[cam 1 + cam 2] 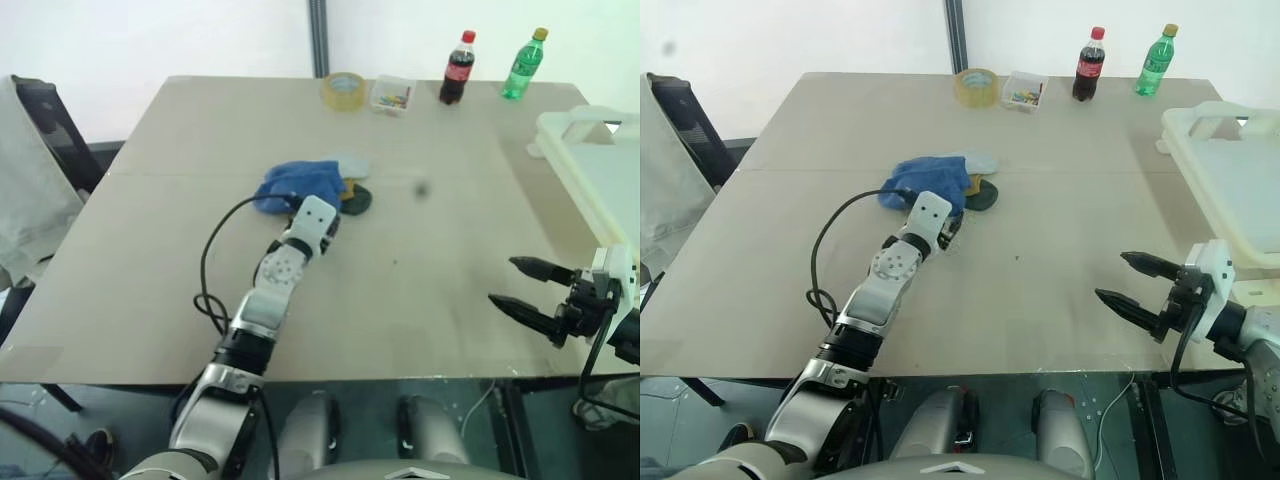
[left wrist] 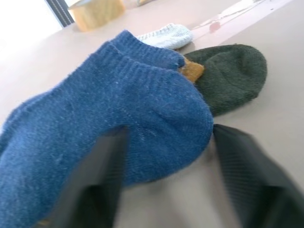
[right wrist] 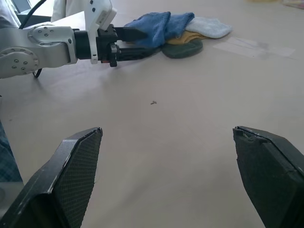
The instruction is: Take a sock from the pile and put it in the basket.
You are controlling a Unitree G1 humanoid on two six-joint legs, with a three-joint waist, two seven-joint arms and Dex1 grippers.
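Note:
The pile [image 1: 310, 185] lies mid-table: a blue sock [image 2: 142, 114] on top, with a dark green sock [image 2: 232, 76], a mustard one [image 2: 192, 71] and a pale grey one [image 2: 166, 35] behind it. My left gripper [image 2: 168, 137] is level at the pile's near edge, open, with its fingers on either side of the blue sock's toe. The sock is not squeezed. My right gripper [image 1: 502, 281] hangs wide open over the table's front right, with nothing between its fingers. The cream-white basket [image 1: 590, 160] stands at the right edge of the table.
A tape roll [image 1: 344, 90], a small clear box [image 1: 391, 95], a cola bottle [image 1: 458, 68] and a green bottle [image 1: 524, 65] line the far edge. A black cable [image 1: 215, 260] loops beside my left arm. A chair [image 1: 40, 150] stands off the table's left side.

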